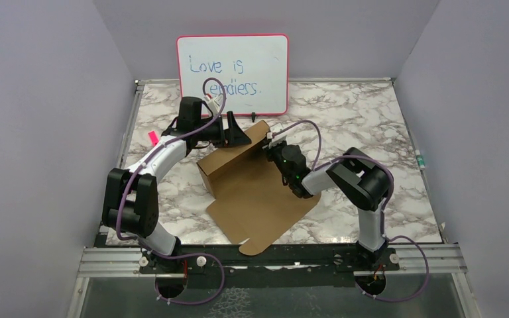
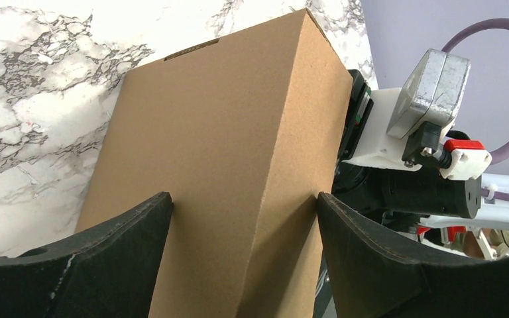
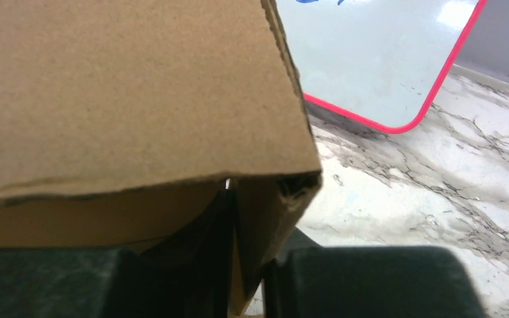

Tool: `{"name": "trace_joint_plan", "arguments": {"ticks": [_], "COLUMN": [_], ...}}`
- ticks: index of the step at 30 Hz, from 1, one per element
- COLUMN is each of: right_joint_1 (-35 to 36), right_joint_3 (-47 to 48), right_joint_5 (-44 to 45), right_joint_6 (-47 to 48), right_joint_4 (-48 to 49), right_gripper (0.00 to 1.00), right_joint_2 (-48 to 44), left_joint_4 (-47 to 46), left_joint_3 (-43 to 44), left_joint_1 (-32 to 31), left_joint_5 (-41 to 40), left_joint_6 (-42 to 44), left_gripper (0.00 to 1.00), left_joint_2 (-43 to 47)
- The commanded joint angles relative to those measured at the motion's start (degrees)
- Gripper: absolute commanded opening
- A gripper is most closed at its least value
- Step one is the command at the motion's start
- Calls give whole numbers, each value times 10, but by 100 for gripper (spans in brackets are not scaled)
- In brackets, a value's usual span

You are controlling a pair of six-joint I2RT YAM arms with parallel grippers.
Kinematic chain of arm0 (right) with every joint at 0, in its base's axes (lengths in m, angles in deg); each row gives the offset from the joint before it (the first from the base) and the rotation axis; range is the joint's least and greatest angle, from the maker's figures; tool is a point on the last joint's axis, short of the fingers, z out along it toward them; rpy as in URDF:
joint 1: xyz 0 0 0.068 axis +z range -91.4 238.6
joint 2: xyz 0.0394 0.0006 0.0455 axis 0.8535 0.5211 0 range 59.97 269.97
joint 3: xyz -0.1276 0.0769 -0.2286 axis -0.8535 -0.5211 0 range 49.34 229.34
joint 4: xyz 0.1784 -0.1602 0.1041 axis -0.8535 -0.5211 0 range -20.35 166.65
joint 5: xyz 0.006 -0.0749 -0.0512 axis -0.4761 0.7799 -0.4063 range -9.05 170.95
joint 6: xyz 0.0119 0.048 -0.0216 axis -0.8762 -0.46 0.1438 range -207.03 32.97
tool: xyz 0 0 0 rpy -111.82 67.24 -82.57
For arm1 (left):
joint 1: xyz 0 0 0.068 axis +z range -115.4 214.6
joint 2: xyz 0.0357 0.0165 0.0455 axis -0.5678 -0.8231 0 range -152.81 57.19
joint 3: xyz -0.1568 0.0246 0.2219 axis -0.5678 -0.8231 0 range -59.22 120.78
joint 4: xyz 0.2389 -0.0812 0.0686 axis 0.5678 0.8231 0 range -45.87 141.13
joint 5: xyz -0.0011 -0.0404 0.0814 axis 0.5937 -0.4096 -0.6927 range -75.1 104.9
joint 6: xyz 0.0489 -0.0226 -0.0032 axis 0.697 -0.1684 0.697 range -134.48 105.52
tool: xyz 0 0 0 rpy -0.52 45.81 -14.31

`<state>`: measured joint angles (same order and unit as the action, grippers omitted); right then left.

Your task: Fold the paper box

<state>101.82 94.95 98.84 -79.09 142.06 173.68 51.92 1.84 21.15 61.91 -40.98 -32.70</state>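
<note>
The brown paper box (image 1: 258, 192) lies in the middle of the marble bench (image 1: 371, 119), with one part flat and one part folded up like a wall. The left tool (image 2: 242, 205) is spread wide, with the folded-up part between its two fingers. The right tool (image 3: 245, 265) is opening at a thin edge of the box, near the pink whiteboard (image 1: 233, 73)

Lilac walls (image 1: 33, 99); marble-patterned table (image 1: 344, 112); pink-framed whiteboard (image 1: 233, 74) against back wall.
</note>
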Motion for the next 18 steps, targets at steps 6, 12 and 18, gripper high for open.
{"name": "trace_joint_plan", "arguments": {"ticks": [6,12,18], "right_joint_1": [-9,-9,-9], "right_joint_3": [-45,-68,-66], "right_joint_5": [-27,-42,-48], "right_joint_6": [-2,-3,-9], "right_joint_4": [50,177,231], "right_gripper": [36,41,43], "right_joint_2": [-63,-63,-47], "left_joint_4": [30,29,29], "left_joint_3": [0,-1,-1], "left_joint_1": [-5,-5,-5], "left_joint_5": [15,17,17], "left_joint_6": [1,0,0], "left_gripper": [80,80,80], "left_joint_2": [16,12,11]}}
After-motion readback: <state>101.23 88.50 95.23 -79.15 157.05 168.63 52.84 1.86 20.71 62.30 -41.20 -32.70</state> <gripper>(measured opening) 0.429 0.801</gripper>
